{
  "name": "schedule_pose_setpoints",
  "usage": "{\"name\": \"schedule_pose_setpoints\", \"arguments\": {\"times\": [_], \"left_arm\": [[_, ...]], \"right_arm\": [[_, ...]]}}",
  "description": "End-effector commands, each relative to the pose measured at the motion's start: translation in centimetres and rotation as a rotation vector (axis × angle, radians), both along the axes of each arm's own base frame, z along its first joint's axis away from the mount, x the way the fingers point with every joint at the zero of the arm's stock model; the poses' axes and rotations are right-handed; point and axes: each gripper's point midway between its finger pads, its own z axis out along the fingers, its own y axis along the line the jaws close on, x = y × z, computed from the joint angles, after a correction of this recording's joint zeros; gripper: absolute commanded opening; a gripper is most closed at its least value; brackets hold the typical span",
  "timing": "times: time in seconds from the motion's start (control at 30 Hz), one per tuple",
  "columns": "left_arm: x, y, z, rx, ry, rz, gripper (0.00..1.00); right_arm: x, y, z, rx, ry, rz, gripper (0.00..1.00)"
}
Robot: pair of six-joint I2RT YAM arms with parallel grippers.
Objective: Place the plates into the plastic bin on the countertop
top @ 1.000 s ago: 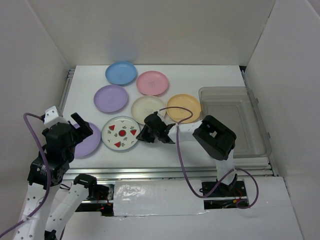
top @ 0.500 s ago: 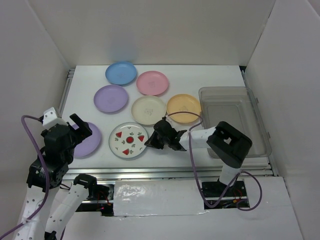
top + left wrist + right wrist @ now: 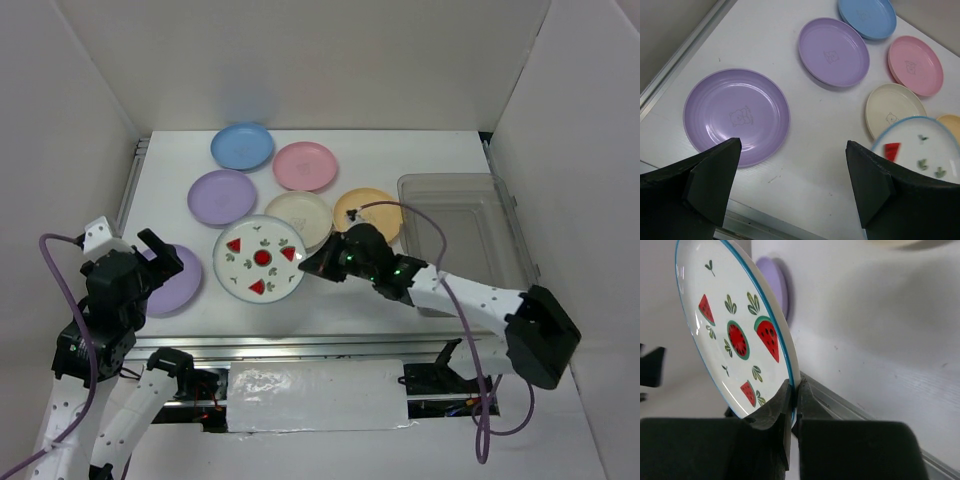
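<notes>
My right gripper (image 3: 315, 268) is shut on the rim of the white plate with red fruit prints (image 3: 259, 259) and holds it above the countertop (image 3: 330, 300); the wrist view shows the plate (image 3: 735, 335) pinched between the fingers. The clear plastic bin (image 3: 512, 250) stands at the right, with no plate in it. Blue (image 3: 242, 146), pink (image 3: 305, 166), purple (image 3: 222, 196), cream (image 3: 303, 212) and orange (image 3: 380, 205) plates lie on the countertop. A second purple plate (image 3: 175, 282) lies at the left, near my open left gripper (image 3: 160, 260), which hovers by it (image 3: 736, 116).
White walls enclose the countertop on three sides. A metal rail (image 3: 330, 345) runs along the near edge. Purple cables loop from both arms.
My right gripper has lifted the fruit-print plate off the countertop and carried it up and back. The right arm has stretched out, its elbow swinging right. The left arm barely moved.
</notes>
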Motion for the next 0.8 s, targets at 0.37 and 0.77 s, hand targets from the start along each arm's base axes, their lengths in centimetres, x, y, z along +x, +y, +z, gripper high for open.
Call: {"name": "schedule_pose_setpoints", "arguments": {"times": [0.37, 0.77], "left_arm": [[0.2, 0.1, 1.1, 0.003, -0.051, -0.001, 0.99], [0.8, -0.8, 0.8, 0.002, -0.038, -0.053, 0.99]], "right_arm": [[7.8, -30.5, 8.6, -0.062, -0.173, -0.846, 0.00], [8.1, -41.3, 1.1, -0.061, 0.017, -1.122, 0.00]]}}
